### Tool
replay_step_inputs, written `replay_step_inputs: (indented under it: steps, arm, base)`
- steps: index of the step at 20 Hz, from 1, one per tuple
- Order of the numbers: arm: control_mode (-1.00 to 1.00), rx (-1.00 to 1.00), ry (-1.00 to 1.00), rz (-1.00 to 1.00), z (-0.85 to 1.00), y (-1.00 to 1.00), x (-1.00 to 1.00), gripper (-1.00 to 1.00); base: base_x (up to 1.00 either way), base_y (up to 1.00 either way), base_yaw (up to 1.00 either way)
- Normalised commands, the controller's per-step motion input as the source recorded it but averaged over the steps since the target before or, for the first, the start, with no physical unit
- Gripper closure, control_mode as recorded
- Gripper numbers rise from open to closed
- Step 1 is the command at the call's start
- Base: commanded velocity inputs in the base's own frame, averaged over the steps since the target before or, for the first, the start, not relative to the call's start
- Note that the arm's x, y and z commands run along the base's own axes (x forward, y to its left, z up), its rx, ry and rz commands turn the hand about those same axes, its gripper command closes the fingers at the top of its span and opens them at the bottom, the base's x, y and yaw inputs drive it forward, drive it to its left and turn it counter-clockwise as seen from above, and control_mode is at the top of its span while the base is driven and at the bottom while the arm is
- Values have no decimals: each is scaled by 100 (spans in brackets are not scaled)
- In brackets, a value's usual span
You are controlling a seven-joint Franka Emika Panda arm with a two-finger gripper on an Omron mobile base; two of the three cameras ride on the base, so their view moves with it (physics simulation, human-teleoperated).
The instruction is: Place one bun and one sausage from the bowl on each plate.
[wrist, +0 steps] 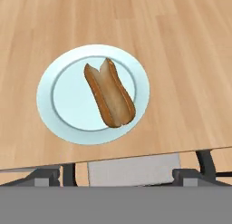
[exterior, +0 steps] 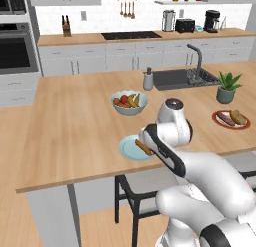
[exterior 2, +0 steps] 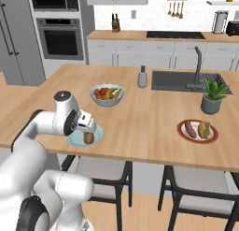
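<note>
With my gripper (exterior 2: 88, 130) spread wide and empty above the bun (wrist: 109, 92) on the light blue plate (wrist: 54, 110), I judge the bun light and soft, best pinched gently across its narrow middle.

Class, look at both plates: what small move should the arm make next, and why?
Probably lift the gripper clear of the blue plate. Its bun lies released there with no sausage beside it, while the red plate already holds both, so a sausage is likely next.
</note>
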Motion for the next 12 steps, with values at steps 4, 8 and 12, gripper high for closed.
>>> replay_step_inputs:
  steps: [4, 8, 12]
  arm:
    - [-100, 0, 18, 0, 100, -2, -13, -100]
    - [-100, 0, 17, 0, 91, -8, -29, -100]
    - [-100, 0, 11, 0, 62, -6, -64, -100]
  base:
    - [0, 0, 0]
    - [0, 0, 0]
    - [0, 0, 0]
